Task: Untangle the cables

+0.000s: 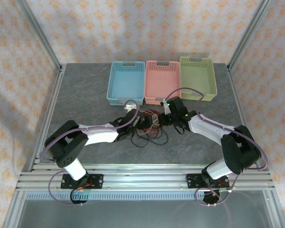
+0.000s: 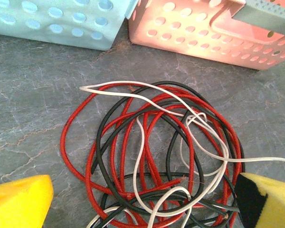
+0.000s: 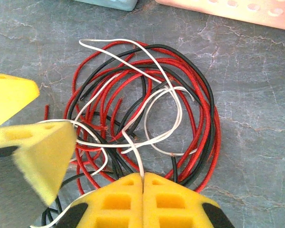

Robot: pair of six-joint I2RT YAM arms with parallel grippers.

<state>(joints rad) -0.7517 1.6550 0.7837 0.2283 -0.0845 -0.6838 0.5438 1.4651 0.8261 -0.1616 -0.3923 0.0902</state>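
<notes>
1. The cables [image 1: 149,124] lie in one tangled heap of red, black and white loops at the middle of the table [image 1: 85,104], between the two wrists.
2. The heap's far edge is near the front walls of the blue basket [image 1: 123,99] and the pink basket [image 1: 154,97], with a strip of bare table between loops and walls. The green basket [image 1: 197,78] stands to the right of the pink one, further from the heap.
3. The left gripper [image 2: 142,204] has its jaws wide apart, one yellow finger at each side of the heap's near loops.
4. The right gripper [image 3: 142,202] has its fingers pressed together, and a white strand [image 3: 138,164] runs straight into the seam between them, so it is clamped on that strand.
5. In the right wrist view a yellow finger of the left gripper sits just beside the right gripper's fingers, so the space over the heap is tight.
6. Open table spreads left of the heap towards the side rail, and right of it in front of the green basket.
7. The surface is dark grey, stone-like, with pale veins.
8. Aluminium rails [image 1: 142,178] run along the near edge and carry both arm bases.
9. Metal posts rise at the far corners, and the walls behind carry pale wallpaper [image 1: 142,28] with small orange flowers.
</notes>
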